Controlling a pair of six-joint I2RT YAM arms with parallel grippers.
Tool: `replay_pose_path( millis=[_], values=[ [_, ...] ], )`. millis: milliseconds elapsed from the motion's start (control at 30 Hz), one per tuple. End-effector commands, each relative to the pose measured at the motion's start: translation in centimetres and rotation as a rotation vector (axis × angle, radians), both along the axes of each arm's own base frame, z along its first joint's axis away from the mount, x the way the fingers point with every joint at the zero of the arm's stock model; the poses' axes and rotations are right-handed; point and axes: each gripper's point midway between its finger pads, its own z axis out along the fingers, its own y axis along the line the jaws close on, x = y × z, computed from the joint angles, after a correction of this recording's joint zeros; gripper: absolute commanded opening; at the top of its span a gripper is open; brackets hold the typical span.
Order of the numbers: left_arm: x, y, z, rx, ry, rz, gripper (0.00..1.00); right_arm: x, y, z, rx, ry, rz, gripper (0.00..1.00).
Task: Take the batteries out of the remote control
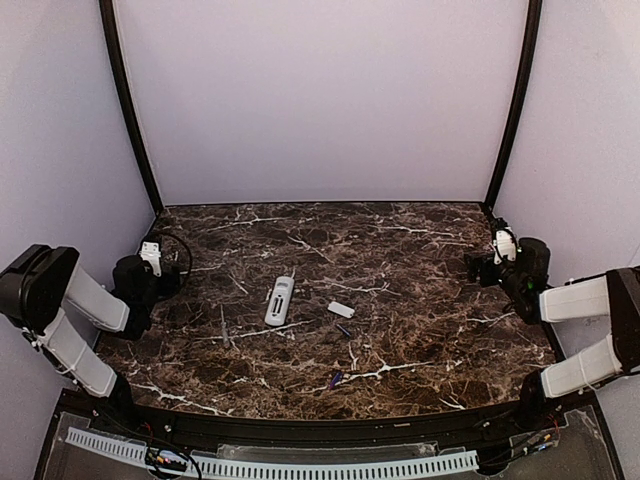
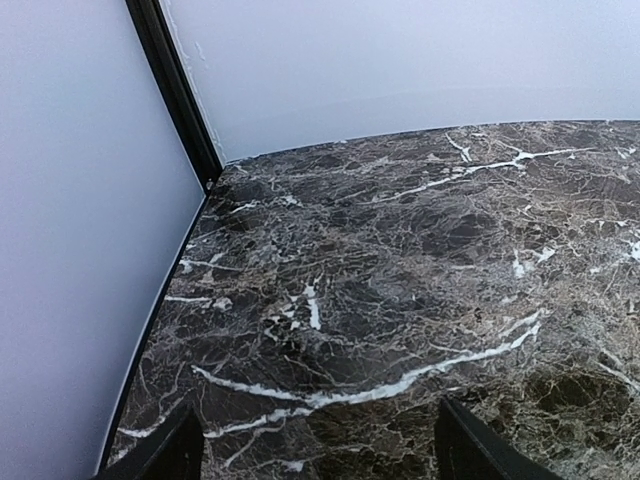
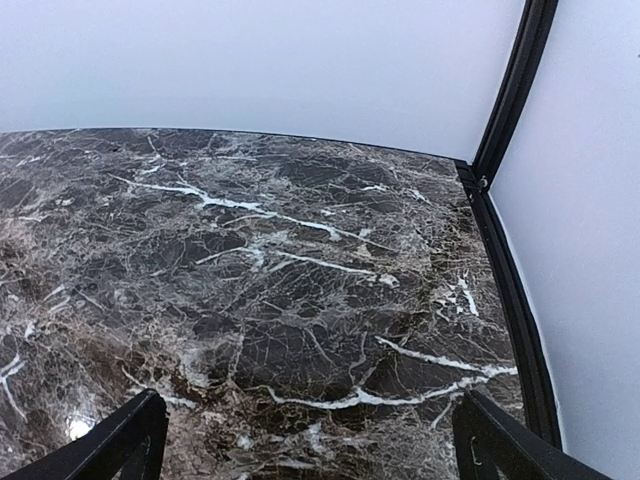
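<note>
Two tiny, slim, dark cylindrical batteries [image 1: 343, 329] lie loose on the dark brown marble-patterned table [image 1: 420, 260], both outside the slim white plastic bar-shaped remote control [image 1: 280, 300]. One lies just right of the remote's near end, close below a small white flat rectangular cover piece [image 1: 341, 309]. The other [image 1: 335, 380], showing a blue-purple tint, lies nearer the front edge, well apart from the first.

The remote control lies flat near the middle of the table, slightly left of centre, its long axis running roughly away from the arm bases with a slight tilt to the right at the far end. Whether its battery bay is uncovered is too small to tell from above.

The left gripper [image 1: 160, 270] hangs by the left edge of the table, well apart from the remote. In its wrist view the left gripper [image 2: 325, 455] has its two black fingers [image 2: 180, 452] spread wide, with only bare marble between them.

The right gripper [image 1: 480, 265] sits near the right edge, likewise far from the remote and batteries. Its wrist view shows the right gripper [image 3: 315, 445] with fingers [image 3: 135, 440] fully apart and nothing held.

Pale lilac walls [image 1: 320, 100] and black corner posts [image 1: 128, 110] enclose the table.
</note>
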Motion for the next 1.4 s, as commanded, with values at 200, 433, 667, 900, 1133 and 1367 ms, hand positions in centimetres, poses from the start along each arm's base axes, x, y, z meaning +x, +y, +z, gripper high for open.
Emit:
replay_pose_path(
  millis=[200,433,667,900,1133,1367],
  values=[
    [-0.1,0.2,0.5,-0.034,-0.038,0.004,0.98,0.6,-0.1,2.4,-0.024,-0.239,0.054,0.99],
    [-0.1,0.1,0.5,-0.033,-0.043,-0.001,0.99,-0.4,-1.4,1.2,0.002,-0.284,0.046,0.99],
    [-0.1,0.1,0.5,-0.033,-0.044,0.000,0.99,0.9,-3.2,0.6,0.016,-0.229,-0.062,0.99],
    [-0.1,0.1,0.4,-0.033,-0.042,0.000,0.99,0.9,-3.4,0.7,0.016,-0.233,-0.076,0.98],
    [-0.1,0.1,0.5,-0.033,-0.043,0.000,0.98,0.8,-3.4,0.7,0.014,-0.234,-0.076,0.99],
    [-0.1,0.1,0.5,-0.033,-0.044,0.001,0.99,0.8,-3.4,0.7,0.014,-0.235,-0.076,0.99]
  ],
)
